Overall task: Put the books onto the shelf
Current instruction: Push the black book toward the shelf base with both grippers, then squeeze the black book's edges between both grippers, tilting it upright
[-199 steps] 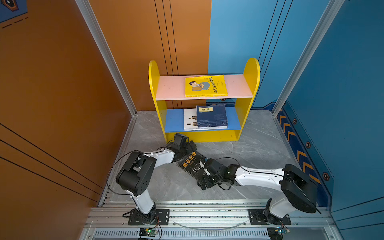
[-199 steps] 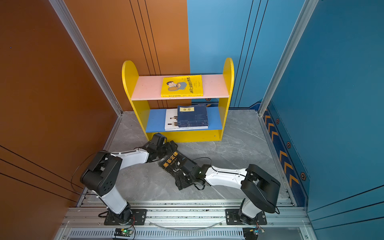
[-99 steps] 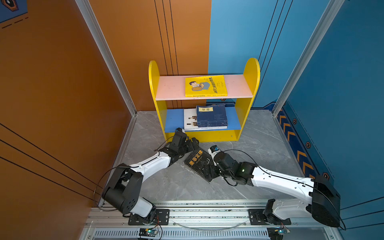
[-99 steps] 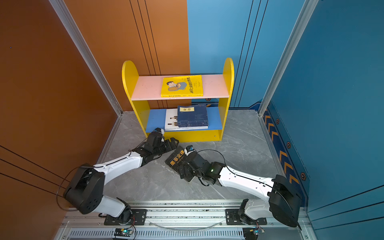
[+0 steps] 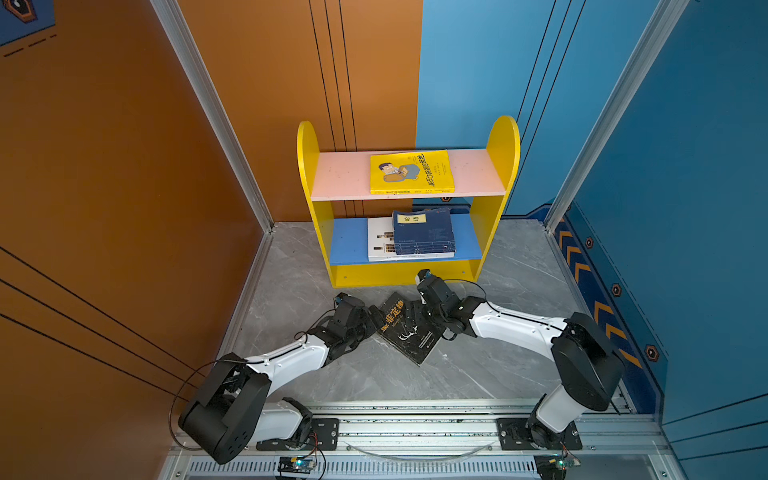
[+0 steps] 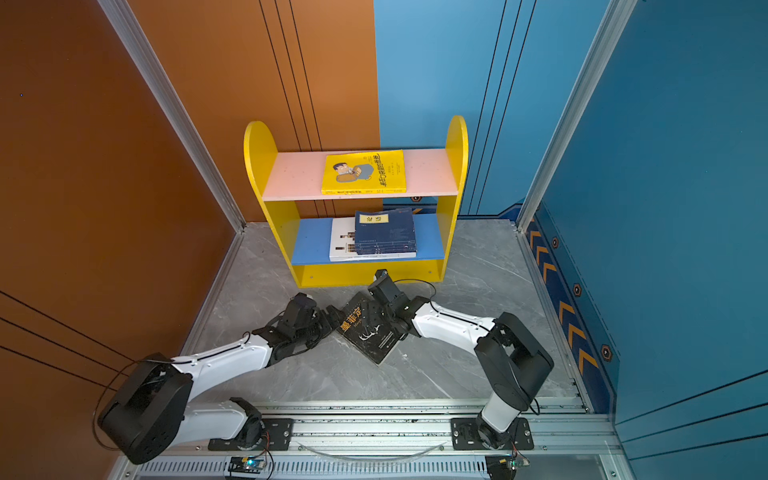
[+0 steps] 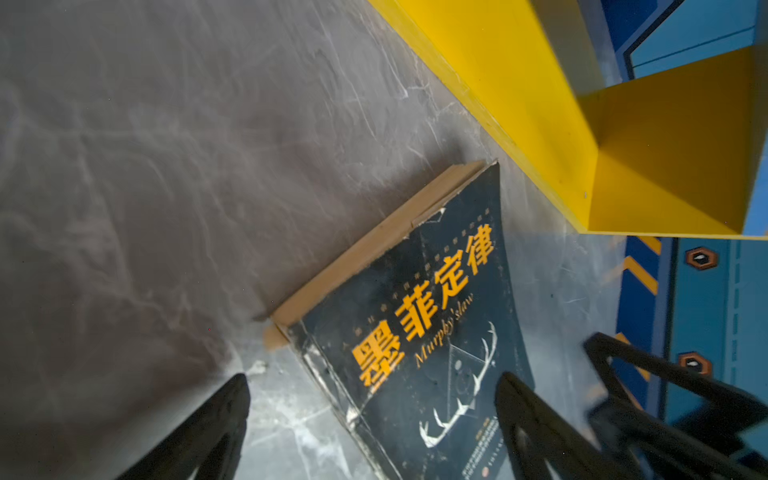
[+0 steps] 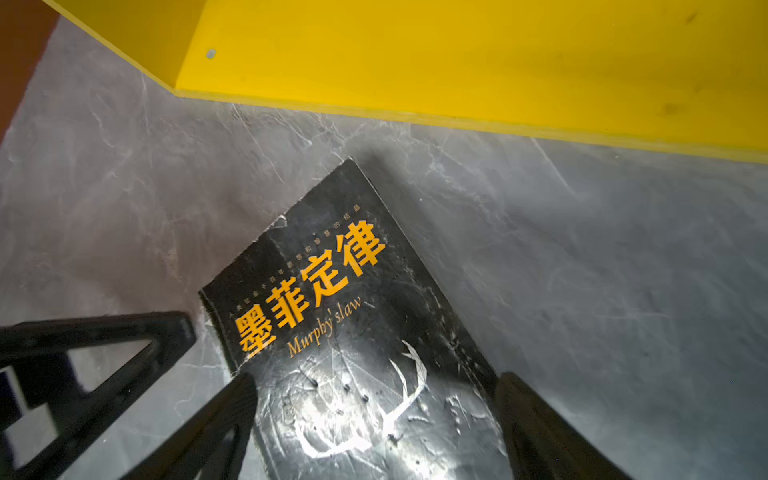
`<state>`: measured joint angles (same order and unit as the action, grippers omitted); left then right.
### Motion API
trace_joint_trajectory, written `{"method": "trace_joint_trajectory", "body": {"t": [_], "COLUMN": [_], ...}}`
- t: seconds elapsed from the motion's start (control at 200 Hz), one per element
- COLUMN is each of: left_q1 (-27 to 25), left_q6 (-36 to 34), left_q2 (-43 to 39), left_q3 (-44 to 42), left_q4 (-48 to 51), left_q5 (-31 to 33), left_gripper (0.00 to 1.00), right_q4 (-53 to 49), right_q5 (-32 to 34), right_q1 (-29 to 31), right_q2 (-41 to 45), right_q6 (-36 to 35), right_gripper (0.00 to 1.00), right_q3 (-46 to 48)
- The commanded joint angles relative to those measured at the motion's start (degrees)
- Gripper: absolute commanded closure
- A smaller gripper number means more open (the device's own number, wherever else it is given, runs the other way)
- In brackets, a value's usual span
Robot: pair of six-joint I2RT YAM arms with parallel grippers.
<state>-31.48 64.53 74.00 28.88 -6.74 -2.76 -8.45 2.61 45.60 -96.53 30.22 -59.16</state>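
Your right arm [image 5: 519, 328] has reached forward; left gripper [image 7: 374, 376] and right gripper [image 8: 376, 376], wide open, empty, bracket the book [image 5: 411, 340].

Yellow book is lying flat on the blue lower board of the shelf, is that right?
Not quite. The yellow book does lie flat, but on the pink upper board of the shelf, not on the blue lower board. Both top views show it.
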Motion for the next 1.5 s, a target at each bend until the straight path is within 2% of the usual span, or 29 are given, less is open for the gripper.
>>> {"method": "trace_joint_trajectory", "body": {"t": [0.0, 0.17, 0.361, 0.516, 0.626, 0.841, 1.092, 1.147, 1.157, 1.182, 1.392, 1.497], "left_q1": [-1.4, -2.2, -3.4, -4.2, -3.9, -1.1, 3.7, 4.0, 4.0, 4.1, 3.8, 3.7], "left_q6": [6.0, 8.1, 10.3, 11.5, 11.2, 10.0, 4.9, 3.9, 3.8, 3.2, -2.9, -4.2], "left_q2": [-1.8, -1.4, 2.3, 5.2, 7.6, 11.6, 13.4, 13.2, 13.0, 12.8, 9.6, 7.6], "left_q3": [-1.0, -1.9, -2.2, -2.3, -2.0, -0.5, 2.9, 3.1, 3.1, 3.2, 3.3, 1.9], "left_q4": [-1.5, -0.1, -3.6, -6.4, -9.0, -13.9, -17.6, -17.5, -17.4, -16.7, -2.7, 0.6], "left_q5": [1.4, 2.7, 1.9, 1.6, 1.1, -0.8, -5.0, -5.7, -5.7, -5.8, -4.1, -3.3], "left_gripper": [0.08, 0.09, 0.12, 0.13, 0.13, 0.12, 0.12, 0.13, 0.16, 0.17, 0.17, 0.17], "right_q4": [1.7, 2.0, 0.7, 1.3, 1.9, 0.1, -2.9, -3.0, -2.8, -2.2, 2.1, 1.7], "right_q5": [-0.3, 0.2, 0.0, -1.8, -1.9, -2.6, -1.9, -1.0, -1.1, -1.3, -2.3, -2.0], "right_q1": [-1.1, -2.5, -2.8, -2.9, -2.5, -0.8, 6.1, 6.9, 6.9, 6.7, 4.5, 3.8], "right_q2": [-3.1, -6.4, -9.6, -11.1, -12.3, -12.4, -7.8, -7.4, -7.4, -7.4, -7.0, -7.1], "right_q6": [-0.8, -1.7, -2.8, -1.1, 0.0, 0.6, 2.3, 3.1, 3.2, 3.8, 6.6, 6.8], "right_gripper": [0.10, 0.12, 0.15, 0.26, 0.29, 0.37, 0.36, 0.36, 0.36, 0.36, 0.37, 0.37], "right_q3": [-2.3, -4.0, -5.7, -5.3, -5.0, -4.1, -0.9, -0.3, -0.2, 0.1, 1.1, 0.0]}}
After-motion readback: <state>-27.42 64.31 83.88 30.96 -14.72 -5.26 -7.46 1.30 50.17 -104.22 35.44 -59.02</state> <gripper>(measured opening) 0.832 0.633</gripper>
